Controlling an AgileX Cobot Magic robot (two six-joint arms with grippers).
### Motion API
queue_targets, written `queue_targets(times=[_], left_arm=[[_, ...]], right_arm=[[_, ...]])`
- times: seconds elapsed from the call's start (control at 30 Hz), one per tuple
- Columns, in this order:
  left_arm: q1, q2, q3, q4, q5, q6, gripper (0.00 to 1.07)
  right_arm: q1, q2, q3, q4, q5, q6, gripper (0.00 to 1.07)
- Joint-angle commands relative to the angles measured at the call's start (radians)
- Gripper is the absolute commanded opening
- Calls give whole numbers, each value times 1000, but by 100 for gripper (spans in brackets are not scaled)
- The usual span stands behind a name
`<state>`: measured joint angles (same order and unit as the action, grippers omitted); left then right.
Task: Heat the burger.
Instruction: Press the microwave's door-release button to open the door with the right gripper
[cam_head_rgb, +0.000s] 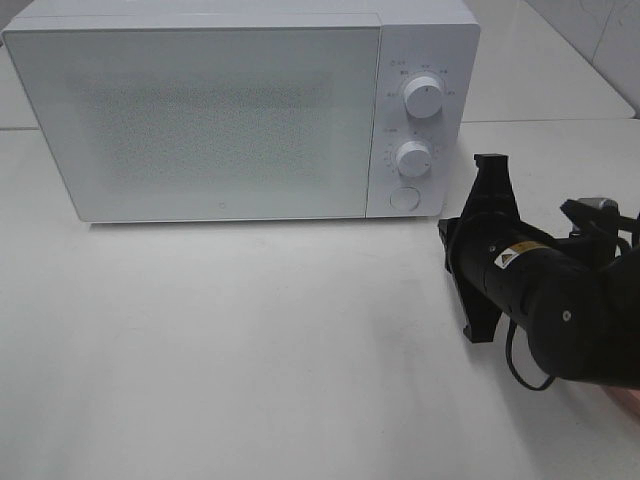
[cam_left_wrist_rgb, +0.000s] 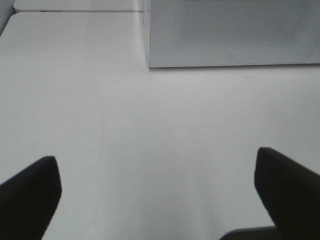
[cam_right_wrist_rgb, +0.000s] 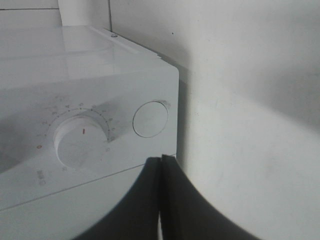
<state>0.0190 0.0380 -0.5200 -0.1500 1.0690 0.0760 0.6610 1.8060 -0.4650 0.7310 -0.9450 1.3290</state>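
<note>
My biggest worry is the microwave (cam_head_rgb: 200, 110) itself: it sits loose on the white table (cam_head_rgb: 250, 350), and a hard push from the right arm could shove the whole oven backward instead of working its controls. Its door is shut and opaque, and I cannot find the burger in any of the 3 views, so I cannot tell whether it is inside. If it is not, setting the oven running would heat nothing. Next risk is aim. The right gripper (cam_right_wrist_rgb: 161, 159) has its jaws pressed together on nothing. It points at the lower corner of the control panel, close to both the lower knob (cam_right_wrist_rgb: 81, 142) and the round button (cam_right_wrist_rgb: 150, 119) beside it. A small drift could catch the knob's edge and turn it by accident, or slide off the button onto the casing. The right arm reaches in low from the table's right side, wrist rolled so the fingers stack vertically, just short of the panel. The left gripper (cam_left_wrist_rgb: 155, 170) hangs with jaws spread wide over bare table, holding nothing, well in front of the oven's left end.
</note>
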Motion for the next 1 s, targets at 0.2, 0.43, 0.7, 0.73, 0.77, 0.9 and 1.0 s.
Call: queue_targets(times=[0.2, 0.43, 0.7, 0.73, 0.77, 0.9, 1.0], left_arm=[[1, -3, 4, -1, -1, -4, 98], [1, -3, 4, -1, -1, -4, 98], [1, -3, 4, -1, -1, -4, 98], [1, -3, 4, -1, -1, -4, 98], [1, -3, 4, -1, -1, -4, 98], [1, -3, 4, -1, -1, -4, 98], [1, -3, 4, -1, -1, -4, 98]], right_arm=[[-68, 55, -100, -99, 53, 34, 0], [-93, 134, -170, -115, 53, 56, 0], [-103, 189, -237, -139, 80, 49, 0], [-103, 211, -253, -143, 79, 60, 0], [-103, 221, -263, -143, 78, 60, 0], [-109, 248, -298, -142, 80, 60, 0], [-114, 261, -318, -144, 82, 56, 0]])
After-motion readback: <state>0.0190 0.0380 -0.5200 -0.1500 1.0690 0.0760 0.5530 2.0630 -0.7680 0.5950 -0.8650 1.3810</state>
